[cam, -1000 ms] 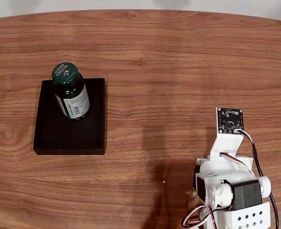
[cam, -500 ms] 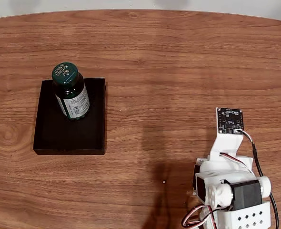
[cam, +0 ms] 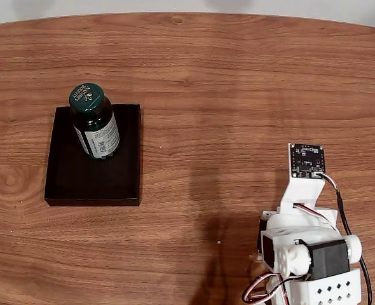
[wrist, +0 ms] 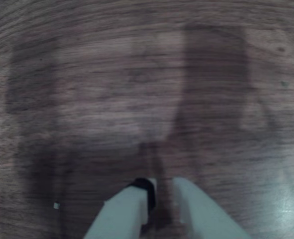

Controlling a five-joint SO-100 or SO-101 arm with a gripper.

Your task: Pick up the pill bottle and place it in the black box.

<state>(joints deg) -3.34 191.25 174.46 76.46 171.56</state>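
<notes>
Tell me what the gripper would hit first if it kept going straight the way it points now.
Judging by the wrist view, the gripper points down at bare wooden table, so it would likely meet the tabletop first. Nothing else lies in that line; the blur makes the depth uncertain.

Blurred wrist view cuts the end effector (wrist: 161,191) off at its bottom edge.

green-capped dark green pill bottle (cam: 95,126) upright inside the shallow black box (cam: 93,178), toward its far end
</notes>
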